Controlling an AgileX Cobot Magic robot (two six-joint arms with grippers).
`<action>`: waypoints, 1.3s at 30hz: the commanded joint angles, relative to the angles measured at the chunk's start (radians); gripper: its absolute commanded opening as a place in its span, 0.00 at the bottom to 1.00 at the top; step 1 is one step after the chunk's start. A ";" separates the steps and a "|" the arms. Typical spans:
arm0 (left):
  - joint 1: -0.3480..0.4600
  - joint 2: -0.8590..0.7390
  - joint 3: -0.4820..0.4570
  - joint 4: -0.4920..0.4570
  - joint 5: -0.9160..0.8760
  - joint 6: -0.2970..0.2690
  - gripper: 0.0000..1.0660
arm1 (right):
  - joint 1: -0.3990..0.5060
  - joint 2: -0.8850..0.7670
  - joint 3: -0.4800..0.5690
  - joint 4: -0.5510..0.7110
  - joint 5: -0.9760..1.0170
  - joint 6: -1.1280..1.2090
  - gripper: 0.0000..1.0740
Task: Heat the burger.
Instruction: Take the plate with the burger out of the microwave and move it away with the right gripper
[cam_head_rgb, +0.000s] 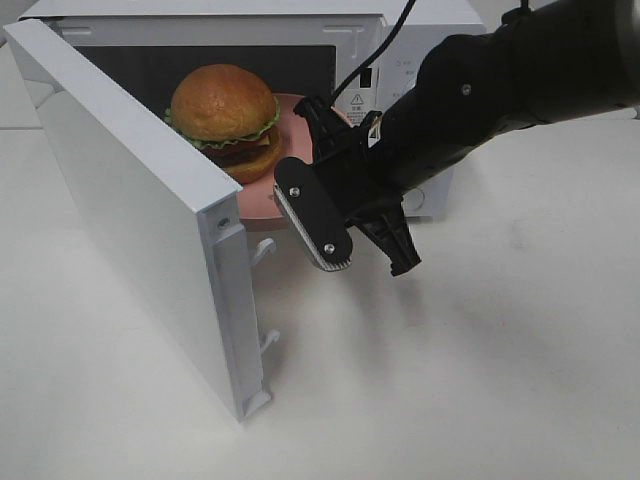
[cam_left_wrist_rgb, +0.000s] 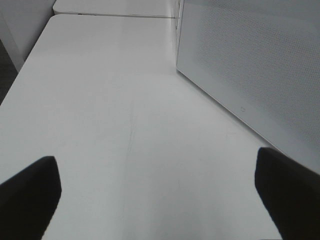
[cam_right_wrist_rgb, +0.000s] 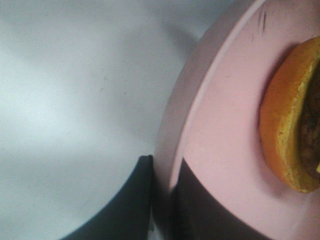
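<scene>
Burger (cam_head_rgb: 224, 112) sits on a pink plate (cam_head_rgb: 296, 115) at the open microwave (cam_head_rgb: 400, 40) mouth. The right gripper (cam_right_wrist_rgb: 162, 200) pinches the plate's rim, seemingly holding it. The left gripper (cam_left_wrist_rgb: 157, 192) hangs spread wide over the counter (cam_left_wrist_rgb: 115, 125).

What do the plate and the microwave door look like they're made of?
Plate: smooth matte pink, probably plastic; even colour and a thick rounded rim, though glazed ceramic is possible. Microwave door: white, likely painted metal or plastic, with flat faces and a visible screw.
</scene>
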 joint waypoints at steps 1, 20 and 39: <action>0.004 -0.015 -0.001 0.000 -0.005 0.003 0.92 | -0.022 -0.062 0.032 0.021 -0.076 0.028 0.00; 0.004 -0.015 -0.001 0.000 -0.005 0.003 0.92 | -0.021 -0.328 0.295 0.012 -0.109 0.036 0.00; 0.004 -0.015 -0.001 0.000 -0.005 0.003 0.92 | -0.021 -0.594 0.528 -0.005 -0.085 0.117 0.00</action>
